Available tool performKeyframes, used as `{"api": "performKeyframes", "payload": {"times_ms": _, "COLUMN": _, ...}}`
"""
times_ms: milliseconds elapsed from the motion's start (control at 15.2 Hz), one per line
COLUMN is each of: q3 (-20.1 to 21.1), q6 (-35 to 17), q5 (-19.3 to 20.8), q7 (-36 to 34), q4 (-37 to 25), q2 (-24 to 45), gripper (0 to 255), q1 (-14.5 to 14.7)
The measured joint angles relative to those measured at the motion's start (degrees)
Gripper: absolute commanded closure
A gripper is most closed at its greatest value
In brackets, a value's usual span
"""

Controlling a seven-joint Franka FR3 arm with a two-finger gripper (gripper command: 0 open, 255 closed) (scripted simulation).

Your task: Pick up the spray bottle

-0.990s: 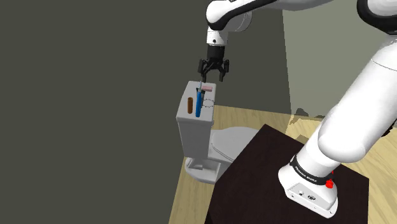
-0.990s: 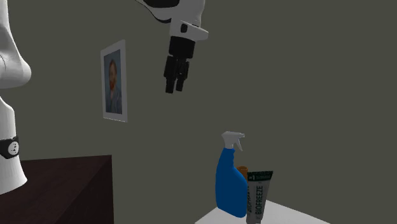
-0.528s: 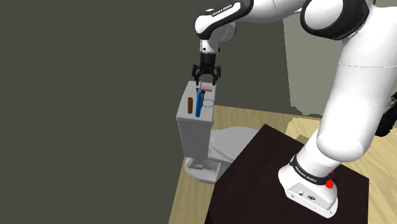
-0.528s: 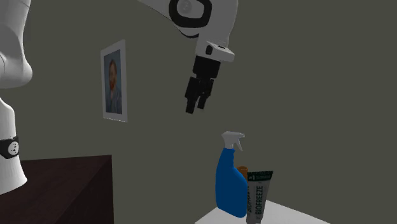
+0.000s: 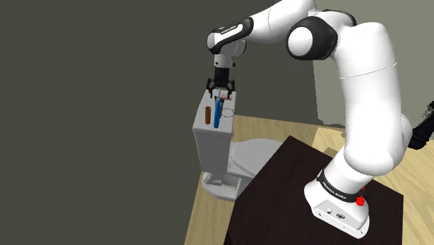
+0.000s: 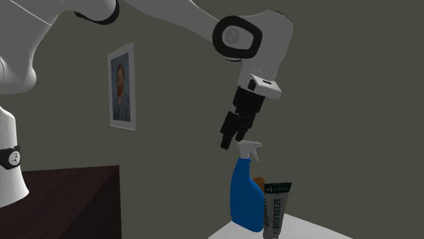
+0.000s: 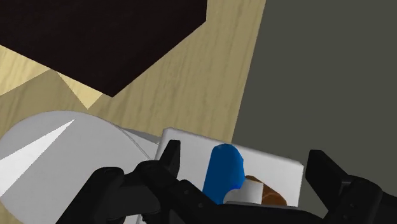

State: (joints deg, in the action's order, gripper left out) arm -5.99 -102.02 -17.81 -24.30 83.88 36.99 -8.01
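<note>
Tipping is the main risk: the spray bottle (image 6: 246,197) stands upright on the white toilet tank (image 5: 212,149), tall and narrow. The gripper (image 6: 227,141) hangs tilted just above its white trigger head, its 2 fingers spread apart and clasping nothing. A descent slightly off-centre would likely catch the head and knock the bottle over, perhaps off the tank. Closing on the head rather than the neck could let it slip. A grey tube (image 6: 276,207) stands right against the bottle, with a brown container (image 6: 258,182) behind; a finger could nudge either. A framed portrait (image 6: 122,85) hangs well apart.
</note>
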Motion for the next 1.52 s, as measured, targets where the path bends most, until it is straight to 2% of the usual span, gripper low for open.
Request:
{"api": "performKeyframes", "payload": {"times_ms": 264, "q3": -0.28, "q6": 3.75, "q5": -1.79, "q7": -3.57, "q4": -12.83, "q2": 10.98, "gripper": 0, "q1": -2.50}}
{"api": "performKeyframes", "payload": {"times_ms": 462, "q3": -0.26, "q6": 7.68, "q5": -2.98, "q7": -6.83, "q4": -25.73, "q2": 19.62, "gripper": 0, "q1": -4.76}}
{"api": "performKeyframes", "payload": {"times_ms": 858, "q3": 0.02, "q6": 7.52, "q5": -3.50, "q7": -8.16, "q4": -30.87, "q2": 22.83, "gripper": 0, "q1": -5.13}}
{"api": "performKeyframes", "payload": {"times_ms": 990, "q3": 0.04, "q6": 6.36, "q5": -3.54, "q7": -7.62, "q4": -30.42, "q2": 22.65, "gripper": 0, "q1": -5.33}}
{"api": "performKeyframes", "payload": {"times_ms": 1056, "q3": 0.11, "q6": 6.30, "q5": -3.53, "q7": -7.69, "q4": -31.11, "q2": 23.07, "gripper": 255, "q1": -5.36}}
{"api": "performKeyframes", "payload": {"times_ms": 1188, "q3": 0.05, "q6": 4.47, "q5": -3.63, "q7": -7.28, "q4": -27.88, "q2": 21.27, "gripper": 255, "q1": -4.92}}
{"api": "performKeyframes", "payload": {"times_ms": 1518, "q3": -0.73, "q6": -4.93, "q5": -4.16, "q7": -2.96, "q4": -9.82, "q2": 11.18, "gripper": 255, "q1": -4.53}}
